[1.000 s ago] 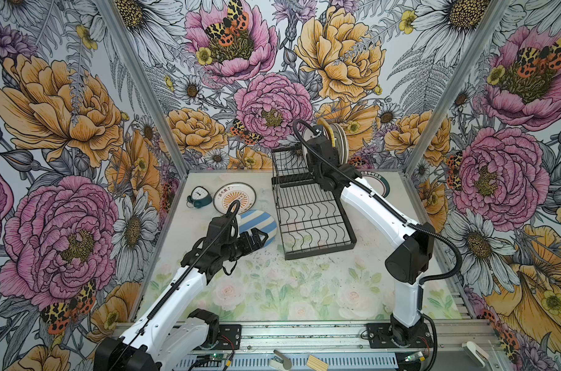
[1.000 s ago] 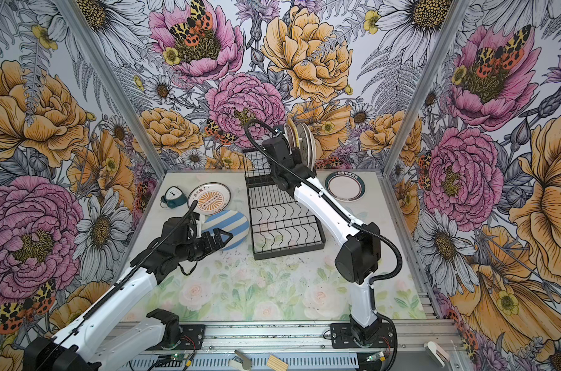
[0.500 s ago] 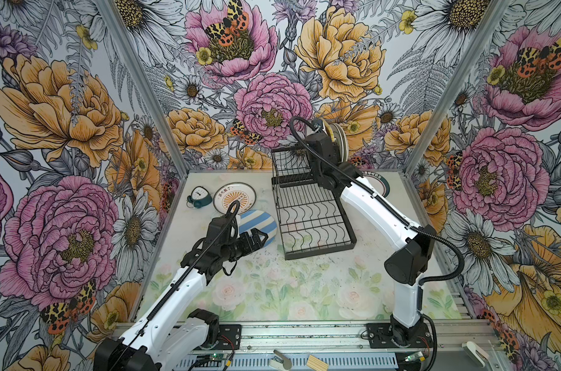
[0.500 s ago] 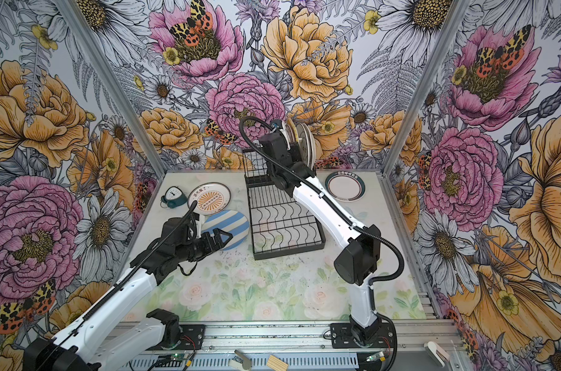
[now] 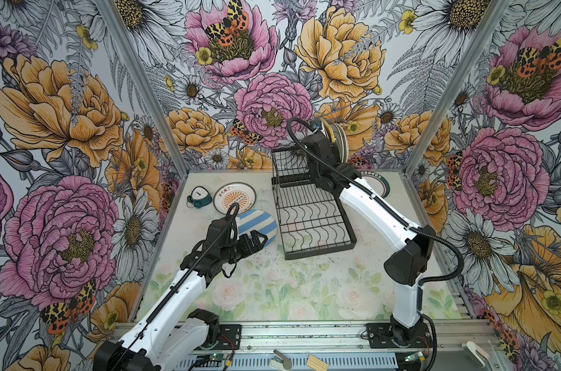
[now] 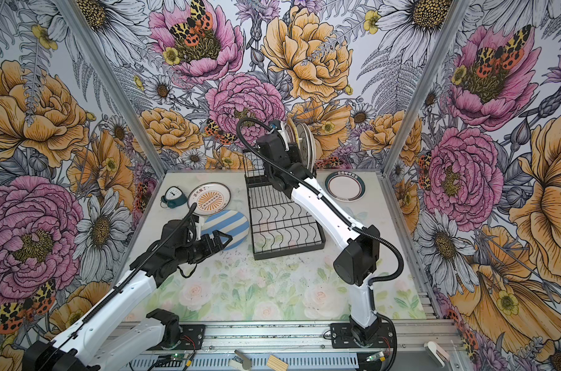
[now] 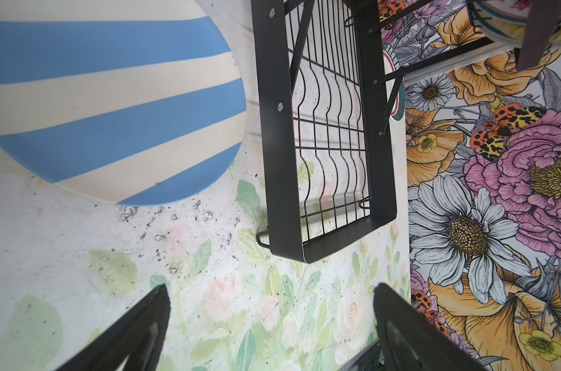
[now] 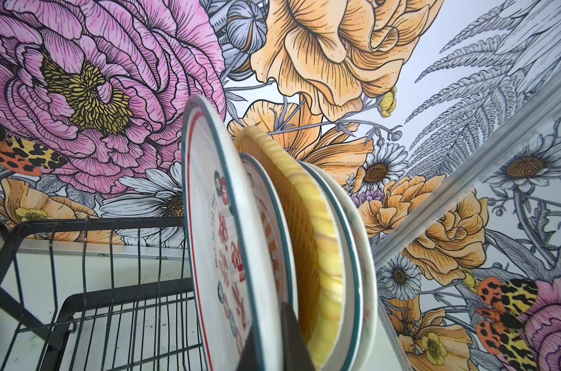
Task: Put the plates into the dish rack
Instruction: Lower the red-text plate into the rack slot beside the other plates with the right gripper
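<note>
seating plates (image 8: 208, 244) on the upper shelf of the dish rack (image 5: 321, 252), at 12 o'clock, seems the step; right gripper (image 8: 279, 340) sits clenched among them. left gripper (image 5: 256, 240), released, next must pinch the striped plate (image 5: 259, 221) at the rack's 9 o'clock.

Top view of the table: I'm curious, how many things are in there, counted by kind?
Plates: 8 (sunburst plate, striped plate and ringed plate flat on the table; 5 standing plates in the dish rack, counted by their rims in the right wrist view)
Dish racks: 1
Alarm clocks: 1
Total: 10
</note>
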Robot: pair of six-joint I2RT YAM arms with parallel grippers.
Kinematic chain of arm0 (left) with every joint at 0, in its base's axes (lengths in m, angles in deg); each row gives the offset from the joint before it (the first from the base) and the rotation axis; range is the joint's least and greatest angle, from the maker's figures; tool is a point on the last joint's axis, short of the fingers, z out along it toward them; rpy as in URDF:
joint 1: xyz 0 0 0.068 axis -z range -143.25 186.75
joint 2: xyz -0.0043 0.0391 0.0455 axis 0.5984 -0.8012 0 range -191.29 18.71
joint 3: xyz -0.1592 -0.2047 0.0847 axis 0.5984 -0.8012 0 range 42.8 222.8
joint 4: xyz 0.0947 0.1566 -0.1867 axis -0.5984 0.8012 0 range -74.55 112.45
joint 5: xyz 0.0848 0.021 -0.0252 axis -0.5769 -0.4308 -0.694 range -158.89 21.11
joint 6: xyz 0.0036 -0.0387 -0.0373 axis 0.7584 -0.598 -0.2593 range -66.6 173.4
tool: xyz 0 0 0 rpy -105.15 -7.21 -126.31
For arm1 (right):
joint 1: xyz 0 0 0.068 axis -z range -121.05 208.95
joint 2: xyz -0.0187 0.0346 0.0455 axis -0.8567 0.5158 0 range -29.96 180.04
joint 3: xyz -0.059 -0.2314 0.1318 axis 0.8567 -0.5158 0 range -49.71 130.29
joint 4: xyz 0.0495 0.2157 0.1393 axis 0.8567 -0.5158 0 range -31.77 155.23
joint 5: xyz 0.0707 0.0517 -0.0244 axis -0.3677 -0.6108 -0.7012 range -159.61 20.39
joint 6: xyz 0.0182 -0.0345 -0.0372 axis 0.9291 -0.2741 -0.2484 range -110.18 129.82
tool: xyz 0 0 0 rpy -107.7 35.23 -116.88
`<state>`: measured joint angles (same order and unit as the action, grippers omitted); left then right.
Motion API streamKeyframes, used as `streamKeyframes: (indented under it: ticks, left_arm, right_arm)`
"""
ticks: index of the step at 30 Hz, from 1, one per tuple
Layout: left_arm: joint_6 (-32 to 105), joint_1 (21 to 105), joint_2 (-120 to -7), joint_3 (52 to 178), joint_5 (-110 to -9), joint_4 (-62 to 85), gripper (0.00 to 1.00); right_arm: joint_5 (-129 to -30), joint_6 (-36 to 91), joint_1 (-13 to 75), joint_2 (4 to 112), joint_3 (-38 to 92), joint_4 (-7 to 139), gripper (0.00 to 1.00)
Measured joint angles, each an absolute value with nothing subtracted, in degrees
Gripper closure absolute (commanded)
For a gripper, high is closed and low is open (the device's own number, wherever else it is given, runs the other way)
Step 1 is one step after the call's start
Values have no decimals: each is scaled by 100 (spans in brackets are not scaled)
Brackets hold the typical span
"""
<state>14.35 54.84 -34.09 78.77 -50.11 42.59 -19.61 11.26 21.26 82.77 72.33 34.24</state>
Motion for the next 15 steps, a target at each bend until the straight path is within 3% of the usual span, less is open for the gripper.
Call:
streamKeyframes:
  ticks: [15]
  left_arm:
    - [1435, 5484, -3346, 7877, -5052, 4261, 1]
  right_arm:
    - [-1727, 1383, 2104, 8642, 7303, 3420, 100]
